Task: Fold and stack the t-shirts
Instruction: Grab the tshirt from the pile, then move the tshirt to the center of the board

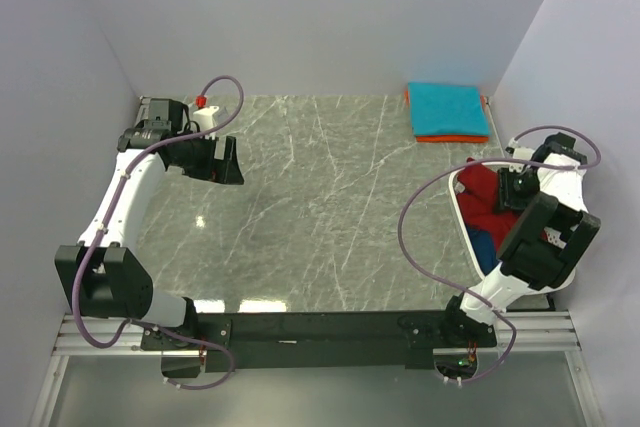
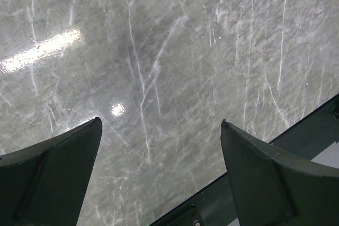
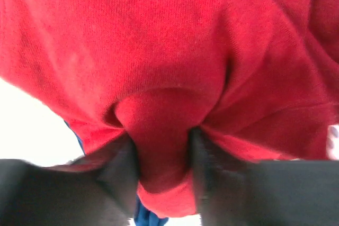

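Note:
A dark red t-shirt lies crumpled in the white basket at the right edge, on top of a navy blue t-shirt. My right gripper is down in the basket. In the right wrist view the gripper pinches a bunched fold of the red t-shirt, with a bit of the blue t-shirt below. A folded teal t-shirt rests on a folded orange one at the back right. My left gripper hovers open over bare table at the left, its fingers wide apart with nothing between them.
The marble tabletop spreads between the arms. White walls close in the back and both sides. A black rail runs along the near edge.

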`<state>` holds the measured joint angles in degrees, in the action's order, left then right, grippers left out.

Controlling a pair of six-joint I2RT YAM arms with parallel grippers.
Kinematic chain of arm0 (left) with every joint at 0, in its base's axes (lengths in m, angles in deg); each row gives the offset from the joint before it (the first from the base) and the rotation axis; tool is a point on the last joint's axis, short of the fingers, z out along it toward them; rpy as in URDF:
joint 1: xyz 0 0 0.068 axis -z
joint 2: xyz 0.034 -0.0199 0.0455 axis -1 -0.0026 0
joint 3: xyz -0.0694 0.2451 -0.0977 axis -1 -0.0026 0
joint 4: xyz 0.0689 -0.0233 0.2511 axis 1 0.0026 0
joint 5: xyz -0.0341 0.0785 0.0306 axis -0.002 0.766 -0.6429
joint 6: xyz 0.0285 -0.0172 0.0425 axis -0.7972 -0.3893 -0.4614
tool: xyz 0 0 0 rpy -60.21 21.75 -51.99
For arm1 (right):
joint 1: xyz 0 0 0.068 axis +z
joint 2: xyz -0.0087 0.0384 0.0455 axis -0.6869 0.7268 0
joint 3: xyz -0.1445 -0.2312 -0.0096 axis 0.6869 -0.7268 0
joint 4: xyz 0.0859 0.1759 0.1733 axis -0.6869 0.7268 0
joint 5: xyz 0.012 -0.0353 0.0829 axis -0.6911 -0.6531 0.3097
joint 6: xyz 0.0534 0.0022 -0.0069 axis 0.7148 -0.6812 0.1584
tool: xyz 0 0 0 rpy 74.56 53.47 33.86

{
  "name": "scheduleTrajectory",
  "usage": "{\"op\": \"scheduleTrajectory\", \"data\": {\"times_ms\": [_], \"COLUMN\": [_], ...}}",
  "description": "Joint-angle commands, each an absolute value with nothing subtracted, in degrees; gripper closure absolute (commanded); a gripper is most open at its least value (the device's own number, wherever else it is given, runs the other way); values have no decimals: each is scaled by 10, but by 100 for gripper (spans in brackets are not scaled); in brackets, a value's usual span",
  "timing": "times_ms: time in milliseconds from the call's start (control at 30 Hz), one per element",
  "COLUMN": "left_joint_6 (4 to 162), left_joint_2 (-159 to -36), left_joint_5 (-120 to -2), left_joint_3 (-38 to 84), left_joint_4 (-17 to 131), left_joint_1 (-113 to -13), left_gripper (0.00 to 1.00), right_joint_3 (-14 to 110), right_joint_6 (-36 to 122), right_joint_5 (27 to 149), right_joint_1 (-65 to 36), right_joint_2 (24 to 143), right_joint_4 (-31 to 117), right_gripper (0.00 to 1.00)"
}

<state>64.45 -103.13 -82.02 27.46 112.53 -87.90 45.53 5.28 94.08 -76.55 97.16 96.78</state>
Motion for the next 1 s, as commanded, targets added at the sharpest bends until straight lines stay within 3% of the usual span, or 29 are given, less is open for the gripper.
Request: {"op": "scheduleTrajectory", "data": {"times_ms": [0,33,133,400,533,667,967], "left_joint_6": [630,628,622,628,644,676,739], "left_joint_2": [-1027,-1027,-1024,-999,-996,-1003,-964], "left_joint_5": [-828,-830,-837,-875,-896,-897,-890], "left_joint_3": [297,297,292,280,291,324,334], "left_joint_4": [1121,1121,1117,1092,1081,1079,1058], "left_joint_1": [-880,-880,-880,-880,-880,-882,-911], "left_gripper": [1,1,1,0,1,1,1], "right_joint_3": [490,497,535,717,881,1122,1040], "right_joint_6": [51,50,53,80,98,111,210], "right_joint_5": [938,941,951,1005,1040,1067,979], "right_joint_1": [-773,-773,-773,-770,-750,-686,-375], "right_joint_2": [947,938,905,842,869,935,859], "right_joint_4": [995,1003,1040,1120,1182,1250,1033], "right_gripper": [65,80,100,100,100,100,100]}}
